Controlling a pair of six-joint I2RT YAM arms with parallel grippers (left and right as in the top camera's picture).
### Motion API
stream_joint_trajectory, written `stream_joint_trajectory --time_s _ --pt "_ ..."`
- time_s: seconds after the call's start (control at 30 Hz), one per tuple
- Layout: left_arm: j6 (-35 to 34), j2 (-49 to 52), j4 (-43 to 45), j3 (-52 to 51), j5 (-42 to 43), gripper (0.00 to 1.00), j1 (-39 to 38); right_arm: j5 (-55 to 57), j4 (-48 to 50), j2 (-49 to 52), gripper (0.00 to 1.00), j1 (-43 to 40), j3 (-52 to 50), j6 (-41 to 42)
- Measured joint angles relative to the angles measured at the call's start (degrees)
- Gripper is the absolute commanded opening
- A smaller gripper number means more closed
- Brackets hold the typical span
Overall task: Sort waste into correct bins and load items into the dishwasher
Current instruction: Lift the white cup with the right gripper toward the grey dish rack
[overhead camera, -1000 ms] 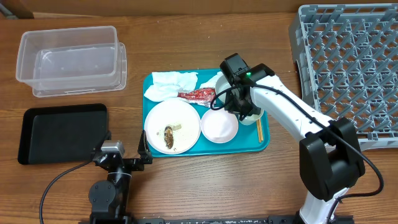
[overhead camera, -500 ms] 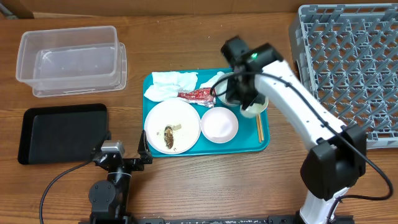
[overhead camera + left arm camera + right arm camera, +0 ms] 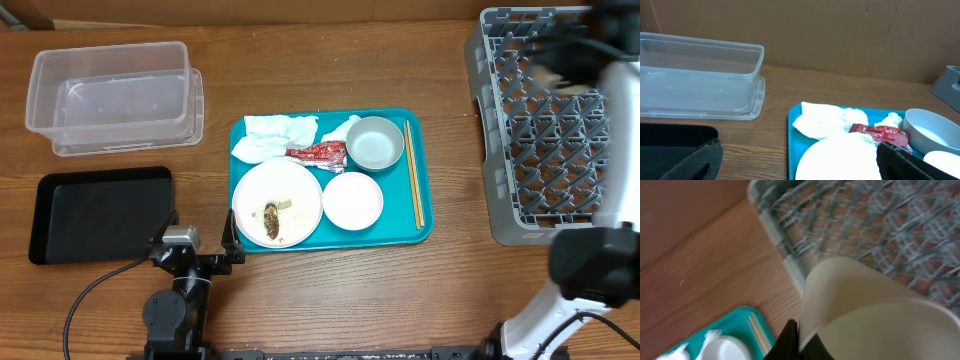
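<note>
My right gripper (image 3: 799, 341) is shut on the rim of the small white cup (image 3: 865, 315) and holds it in the air by the left edge of the grey dishwasher rack (image 3: 880, 225). From overhead that arm is a blur over the dishwasher rack (image 3: 560, 150). On the teal tray (image 3: 425, 232) lie the large white plate (image 3: 295, 190) with a brown food scrap (image 3: 272, 220), the smaller plate (image 3: 352, 200), the grey-green bowl (image 3: 375, 143), chopsticks (image 3: 414, 178), tissues (image 3: 272, 137) and a red wrapper (image 3: 318, 152). My left gripper (image 3: 800, 167) is open, raised before the tray's left edge.
A clear plastic tub (image 3: 115, 95) stands at the back left. In front of it lies a shallow black tray (image 3: 95, 212). Bare wood separates the teal tray from the rack.
My right gripper has lifted the white cup off the teal tray and swung it right, over to the rack. Bowl and chopsticks now show uncovered. The left arm has stayed still.
</note>
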Motion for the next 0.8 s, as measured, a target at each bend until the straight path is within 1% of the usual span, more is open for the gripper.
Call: stream_joint_trajectory --time_s 0.07,0.2,0.37,0.47,0.63,0.8 --pt "0.00 0.00 0.02 0.00 0.00 1.00 0.00 -5.38 3.37 0.24 0.04 -6.08 -0.02 -4.11" --pt "0.00 0.00 -0.02 0.00 0.00 1.00 0.00 -17.64 10.01 1.16 0.04 -15.43 -0.07 -9.44" --pt "0.00 0.00 0.00 0.00 0.00 1.00 0.00 -35.15 18.60 3.85 0.04 -23.02 -0.52 -13.27" --pt "0.00 0.00 0.00 0.00 -0.02 1.00 0.00 -41.53 21.03 6.67 0.04 -24.44 -0.74 -14.60" --pt "0.00 0.00 0.00 0.00 0.00 1.00 0.00 -51.23 22.16 12.41 0.04 -24.15 -1.44 -19.26" --pt "0.00 0.00 0.00 0.00 0.00 1.00 0.00 -57.90 23.04 16.65 0.04 -23.47 -1.70 -22.93"
